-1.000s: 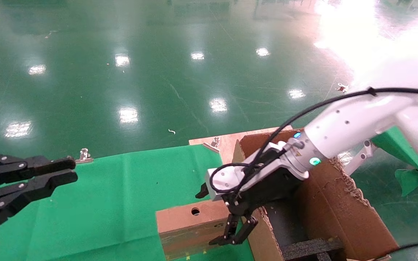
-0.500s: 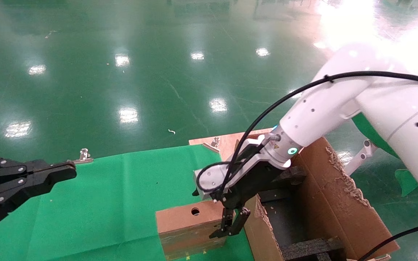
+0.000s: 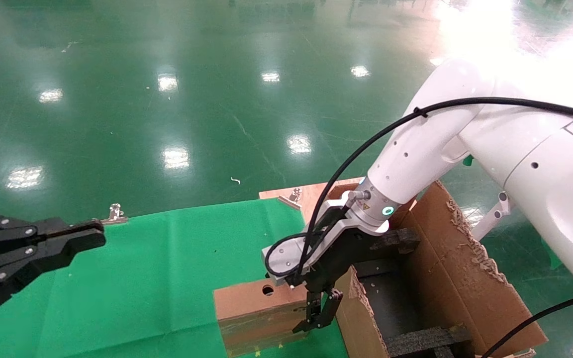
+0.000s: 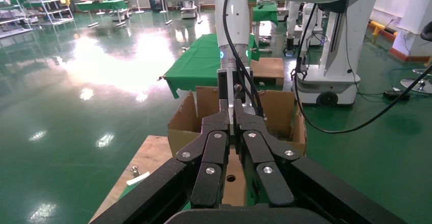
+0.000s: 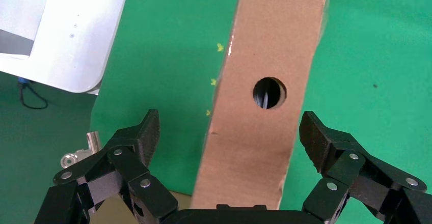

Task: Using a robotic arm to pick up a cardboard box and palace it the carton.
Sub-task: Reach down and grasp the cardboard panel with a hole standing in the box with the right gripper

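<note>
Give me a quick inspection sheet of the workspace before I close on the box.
Surface: green cloth over the table; bare wooden board at the far edge.
Job's things: cardboard box on the cloth, hole up, beside the carton; carton open, black foam inserts inside.
Clutter: metal clips on the cloth's far edge.
Grippers: right gripper open, fingers straddling the box, not touching; left gripper shut, off to the left above the cloth.
Cables: black cable along the right arm, looped at its wrist.
Surroundings: glossy green floor; another robot base in the left wrist view.
</note>
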Robot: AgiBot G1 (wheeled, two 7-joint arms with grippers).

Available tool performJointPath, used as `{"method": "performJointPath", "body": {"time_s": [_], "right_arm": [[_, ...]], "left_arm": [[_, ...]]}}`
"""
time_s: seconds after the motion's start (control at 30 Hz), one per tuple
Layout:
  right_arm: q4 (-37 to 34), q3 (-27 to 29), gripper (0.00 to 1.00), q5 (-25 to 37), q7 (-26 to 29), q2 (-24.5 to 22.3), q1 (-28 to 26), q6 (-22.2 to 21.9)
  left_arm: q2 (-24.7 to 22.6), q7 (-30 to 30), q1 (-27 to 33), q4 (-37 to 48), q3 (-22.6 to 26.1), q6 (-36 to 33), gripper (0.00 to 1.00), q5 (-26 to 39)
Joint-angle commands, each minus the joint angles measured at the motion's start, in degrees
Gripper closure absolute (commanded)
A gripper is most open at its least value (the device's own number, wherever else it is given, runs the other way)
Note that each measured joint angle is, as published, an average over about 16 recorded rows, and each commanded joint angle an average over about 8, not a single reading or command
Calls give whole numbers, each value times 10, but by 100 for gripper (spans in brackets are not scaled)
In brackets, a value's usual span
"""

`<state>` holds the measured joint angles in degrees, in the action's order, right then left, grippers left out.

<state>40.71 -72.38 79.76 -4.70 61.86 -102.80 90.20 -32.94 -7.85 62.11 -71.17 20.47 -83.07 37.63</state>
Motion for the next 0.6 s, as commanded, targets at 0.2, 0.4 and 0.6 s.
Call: {"method": "performJointPath", "body": {"time_s": [0.2, 0.4, 0.6], "right_arm": [[-2, -2, 100, -2, -2, 1, -1, 0], [0, 0, 100, -2, -1, 0, 0, 0], [2, 1, 100, -1, 0, -1, 1, 0]], "left_arm": [[0, 0, 0, 0, 0, 0, 0, 0], [0, 0, 0, 0, 0, 0, 0, 0], [0, 0, 0, 0, 0, 0, 0, 0]]}}
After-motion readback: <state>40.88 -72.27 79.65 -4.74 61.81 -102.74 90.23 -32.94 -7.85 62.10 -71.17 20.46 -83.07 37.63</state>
